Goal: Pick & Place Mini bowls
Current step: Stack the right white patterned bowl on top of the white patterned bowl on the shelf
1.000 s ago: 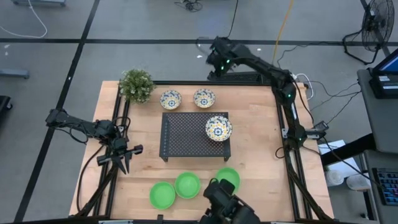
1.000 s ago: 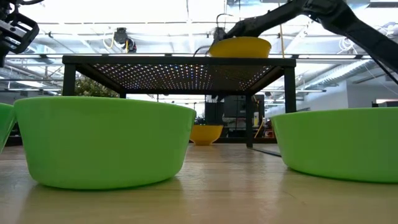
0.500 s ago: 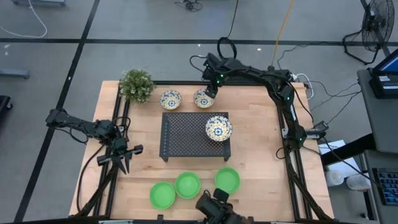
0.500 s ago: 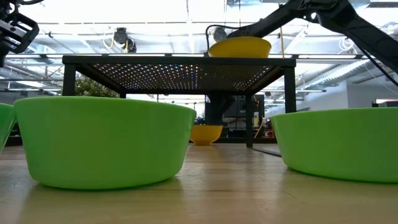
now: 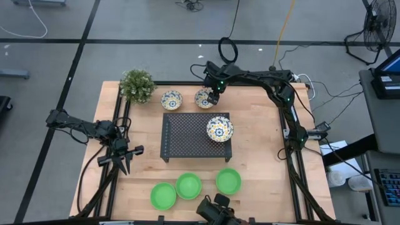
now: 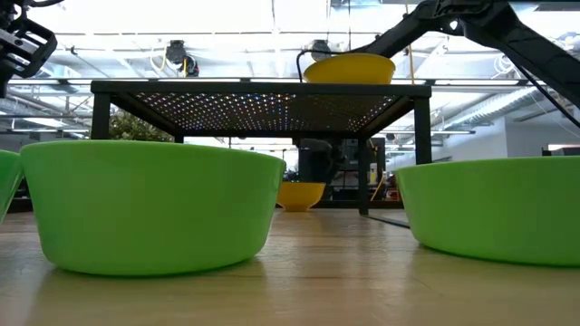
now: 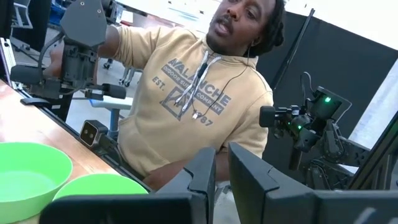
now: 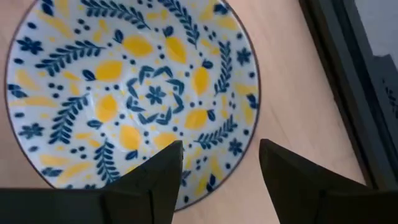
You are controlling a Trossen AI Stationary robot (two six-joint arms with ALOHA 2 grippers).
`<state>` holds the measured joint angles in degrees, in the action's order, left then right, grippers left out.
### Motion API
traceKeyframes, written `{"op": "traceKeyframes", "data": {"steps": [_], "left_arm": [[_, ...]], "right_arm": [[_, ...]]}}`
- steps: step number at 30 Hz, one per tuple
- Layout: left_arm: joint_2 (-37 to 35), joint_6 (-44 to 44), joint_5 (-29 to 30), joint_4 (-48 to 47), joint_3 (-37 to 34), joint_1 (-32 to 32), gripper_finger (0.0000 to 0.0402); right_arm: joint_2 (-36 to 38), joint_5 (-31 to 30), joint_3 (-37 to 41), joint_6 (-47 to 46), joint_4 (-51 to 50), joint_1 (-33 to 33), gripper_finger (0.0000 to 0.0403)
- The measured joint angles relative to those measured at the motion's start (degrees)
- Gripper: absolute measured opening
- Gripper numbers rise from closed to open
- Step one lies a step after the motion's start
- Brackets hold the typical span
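right gripper [image 5: 213,98] hangs over a patterned bowl [image 5: 204,98] behind the rack [image 5: 187,134], jaws apart, bowl's near rim between and below the fingertips [image 8: 163,163], nothing gripped. left gripper [image 5: 122,160] waits at table's left side, jaws nearly together, empty.
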<state>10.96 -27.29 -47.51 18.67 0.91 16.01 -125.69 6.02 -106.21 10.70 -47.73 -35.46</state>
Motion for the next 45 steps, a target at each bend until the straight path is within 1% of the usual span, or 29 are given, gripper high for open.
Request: {"op": "traceKeyframes", "data": {"steps": [5, 8, 18, 26, 33, 40, 45], "left_arm": [[0.0, 0.0, 0.0, 0.0, 0.0, 0.0, 0.0047], [0.0, 0.0, 0.0, 0.0, 0.0, 0.0, 0.0047], [0.0, 0.0, 0.0, 0.0, 0.0, 0.0, 0.0047], [0.0, 0.0, 0.0, 0.0, 0.0, 0.0, 0.0047], [0.0, 0.0, 0.0, 0.0, 0.0, 0.0, 0.0047], [0.0, 0.0, 0.0, 0.0, 0.0, 0.0, 0.0047], [0.0, 0.0, 0.0, 0.0, 0.0, 0.0, 0.0047]], "right_arm": [[0.0, 0.0, 0.7, -0.9, 1.5, 0.0, 0.0187], [0.0, 0.0, 0.7, -1.9, 2.4, -0.1, 0.0172], [0.0, 0.0, 0.7, -2.5, 4.6, 0.0, 0.0105], [0.0, 0.0, 0.7, -2.3, 4.4, 0.0, 0.0067], [0.2, 0.9, 0.5, -1.1, 4.3, -0.1, 0.0011], [0.2, 0.8, 0.5, 0.1, 2.9, -0.1, 0.0007], [0.2, 0.2, 0.4, 0.5, -0.2, -0.1, 0.0006]]}}
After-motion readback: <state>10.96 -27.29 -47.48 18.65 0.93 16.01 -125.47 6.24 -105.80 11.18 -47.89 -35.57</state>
